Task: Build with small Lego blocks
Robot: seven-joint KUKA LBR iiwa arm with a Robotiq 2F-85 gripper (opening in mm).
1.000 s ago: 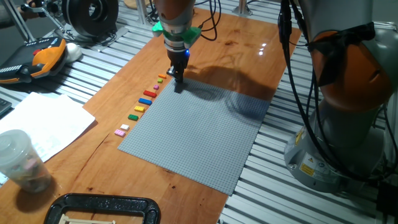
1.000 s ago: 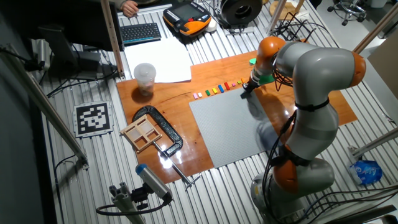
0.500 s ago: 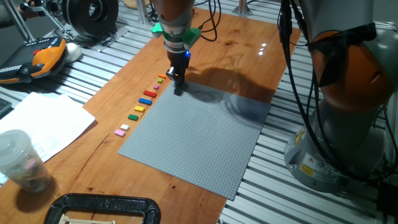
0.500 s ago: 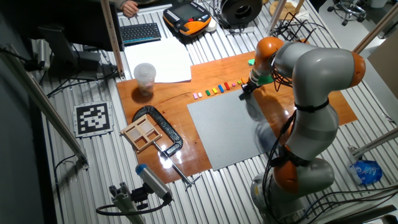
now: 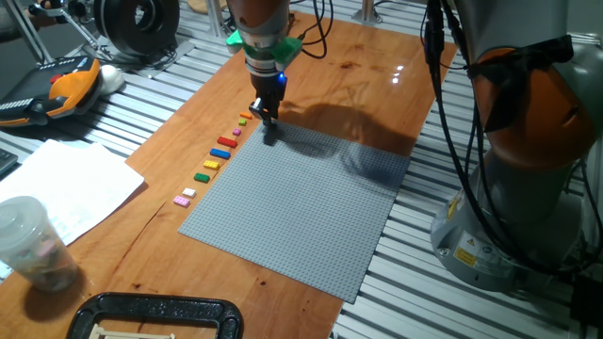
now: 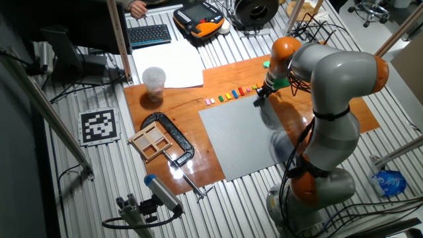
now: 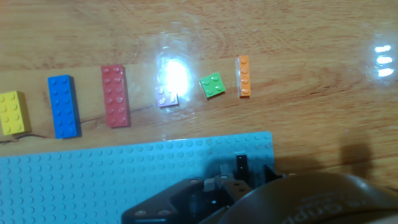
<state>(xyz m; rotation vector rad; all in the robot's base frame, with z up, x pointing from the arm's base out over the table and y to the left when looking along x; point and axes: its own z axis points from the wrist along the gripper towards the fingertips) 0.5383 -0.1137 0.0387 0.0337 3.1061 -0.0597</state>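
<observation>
1. Wooden tabletop (image 5: 358, 66) on a slatted metal bench carries a large grey baseplate (image 5: 301, 202); a sheet of paper (image 5: 66, 188) and a clear plastic cup (image 5: 28, 240) sit off to one side.
2. Along the baseplate's edge, on bare wood, lies a row of small Lego blocks (image 5: 219, 155).
3. From the hand view the row reads yellow block (image 7: 12, 113), blue block (image 7: 63, 106), red block (image 7: 115, 95), a pale block (image 7: 166, 98) half lost in glare, green block (image 7: 212, 85) and orange block (image 7: 244, 76).
4. Pointing down, the gripper (image 5: 268, 127) stands over the baseplate's corner, just beside the orange end of the row and apart from every block.
5. Its fingers are parted, not closed on anything.
</observation>
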